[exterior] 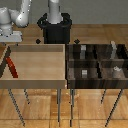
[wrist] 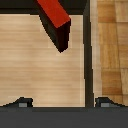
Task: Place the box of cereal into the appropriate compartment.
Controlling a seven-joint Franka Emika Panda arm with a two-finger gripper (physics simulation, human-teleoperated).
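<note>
Red box of cereal (exterior: 12,67) leans tilted at far left of light wooden tray (exterior: 37,77), left half of exterior view | gripper (exterior: 11,37) above tray's upper-left corner, open, empty | compartment (exterior: 116,52) with tall grey block (exterior: 114,47) upper right in dark bin (exterior: 97,84)

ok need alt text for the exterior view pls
A thin red cereal box leans in the light wooden tray at the exterior view's left. A dark four-part bin with small grey blocks sits at the right, the robot arm above the tray.
</note>
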